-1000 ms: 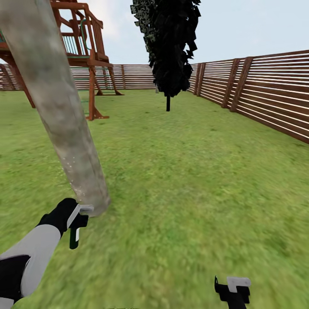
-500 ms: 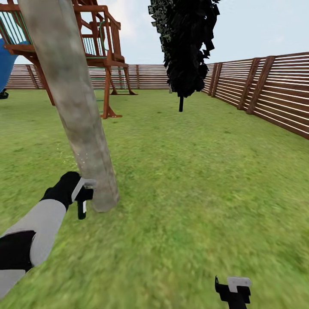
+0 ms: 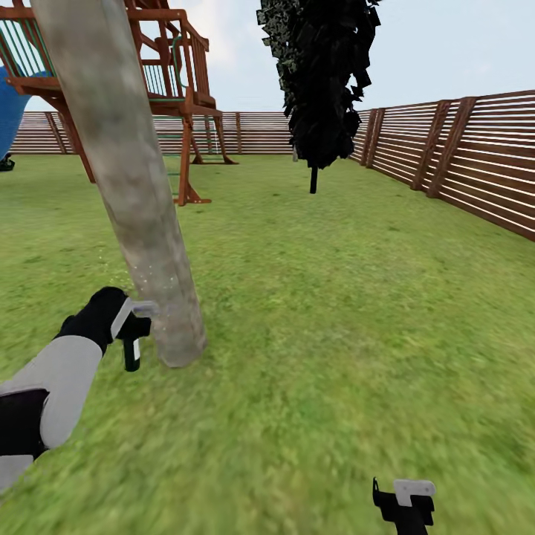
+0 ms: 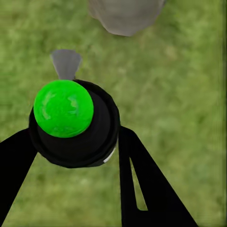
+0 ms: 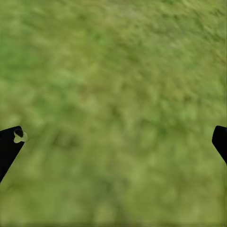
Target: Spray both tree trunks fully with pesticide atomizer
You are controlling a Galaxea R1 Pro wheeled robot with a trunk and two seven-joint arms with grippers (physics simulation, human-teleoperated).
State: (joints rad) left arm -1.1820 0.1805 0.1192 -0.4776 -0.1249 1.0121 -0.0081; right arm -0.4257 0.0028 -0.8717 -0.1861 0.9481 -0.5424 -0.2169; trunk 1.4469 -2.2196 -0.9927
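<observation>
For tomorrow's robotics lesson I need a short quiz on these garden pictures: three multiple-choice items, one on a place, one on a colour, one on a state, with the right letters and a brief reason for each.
1. Where is the left gripper in the head view?
A. Close beside the base of the pale tree trunk
B. Against the wooden fence
C. Under the wooden play tower

2. What colour is the round top of the spray bottle in the left wrist view?
A. Red
B. Bright green
C. Yellow

3. What state is the right gripper in?
A. Shut on a bottle
B. Shut on nothing
C. Open, with only grass between its fingers

Answers:
1 A: the gripper sits right next to the trunk's foot.
2 B: the cap is vivid green on a black body.
3 C: its fingertips stand far apart over the lawn.
</observation>
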